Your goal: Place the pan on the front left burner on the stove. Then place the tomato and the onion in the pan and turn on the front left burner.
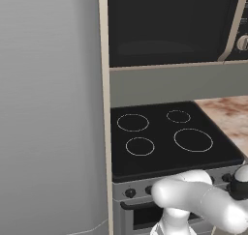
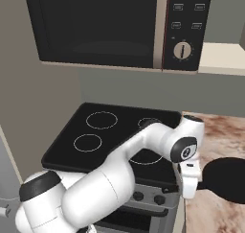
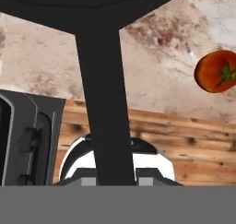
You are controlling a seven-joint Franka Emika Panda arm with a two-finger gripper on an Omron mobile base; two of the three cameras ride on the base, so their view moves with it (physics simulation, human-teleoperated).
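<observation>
A: Where does the pan (image 2: 228,179) sit?

B: In the right base view it hangs over the marbled worktop (image 2: 217,131), to the right of the stove (image 2: 64,153), well apart from the front left burner (image 2: 88,142). Its dark handle (image 3: 101,108) runs straight down the middle of the hand view.

A: And the jaws?

B: The gripper (image 2: 189,189) is at the handle's end in the right base view. In the hand view the handle passes between the fingertips, so the jaws look clenched on it, though the tips themselves are mostly hidden at the bottom edge.

A: What about the cooktop?

B: Bare black glass with four white rings in the left base view; the small front left ring has nothing on it. A microwave (image 2: 95,26) hangs above the stove.

A: The vegetables?

B: The tomato (image 3: 215,72), red-orange with a green stem, lies on the worktop at the right edge of the hand view, apart from the pan. Below it the wooden floor (image 3: 193,140) shows.
</observation>
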